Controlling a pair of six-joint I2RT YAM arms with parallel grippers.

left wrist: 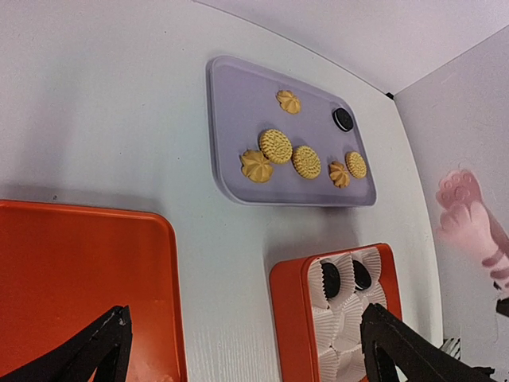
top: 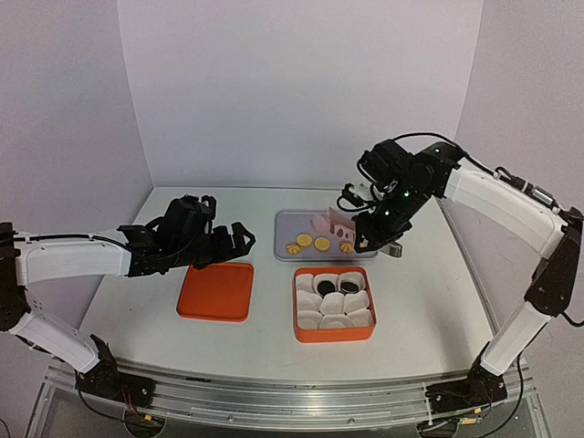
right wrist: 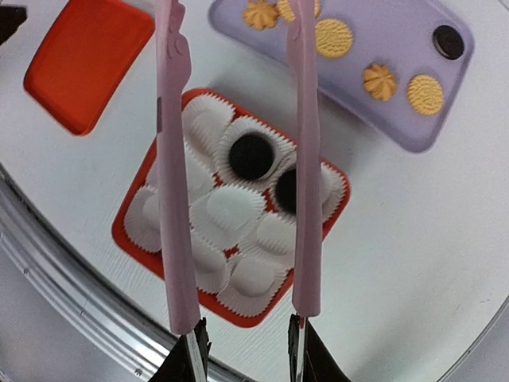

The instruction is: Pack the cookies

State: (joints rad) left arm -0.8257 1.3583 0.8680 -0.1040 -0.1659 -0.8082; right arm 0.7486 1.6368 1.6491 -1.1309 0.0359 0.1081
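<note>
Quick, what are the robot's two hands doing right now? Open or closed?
Left gripper: open, holding nothing.
Right gripper: shut on the pink tongs.

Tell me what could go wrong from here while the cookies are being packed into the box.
1. Some golden cookies lie touching on the purple tray. The pink tongs held in the right pincer may push a neighbour aside or off the tray while picking one up.
2. The white paper cups sit crowded in the orange box. The tongs' tips could crush or shift a cup when lowering a cookie.
</note>
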